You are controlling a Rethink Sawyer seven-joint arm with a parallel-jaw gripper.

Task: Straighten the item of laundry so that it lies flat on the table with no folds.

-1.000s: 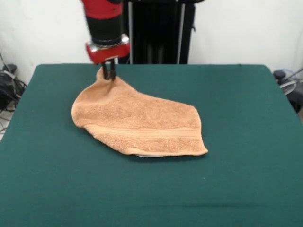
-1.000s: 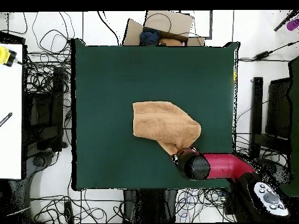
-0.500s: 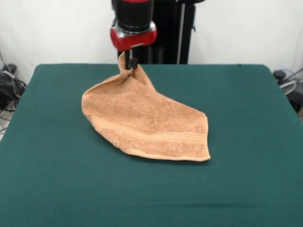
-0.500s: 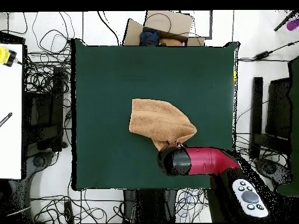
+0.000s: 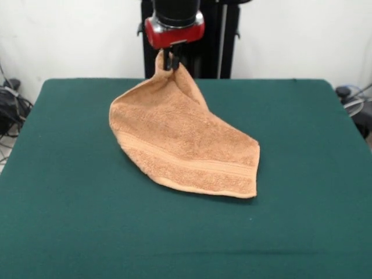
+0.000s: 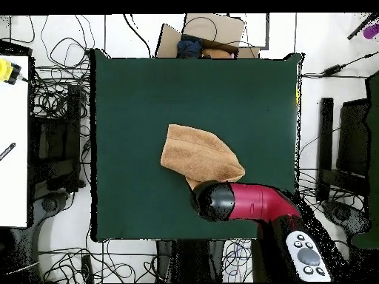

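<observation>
The item of laundry is an orange-tan terry towel, folded over itself, with a woven band along its near edge. One corner is lifted off the dark green table while the rest drapes down and rests on it. My gripper is shut on that raised corner, at the far side of the table. In the overhead view the towel lies near the table's middle, and the red arm covers the gripper and the held corner.
Cables and equipment lie on the floor around the table in the overhead view. A cardboard box sits past the table's top edge. A white surface stands at the left.
The gripper has carried the towel's corner to the right in the front view and higher. The towel has been dragged along and stands more steeply under it.
</observation>
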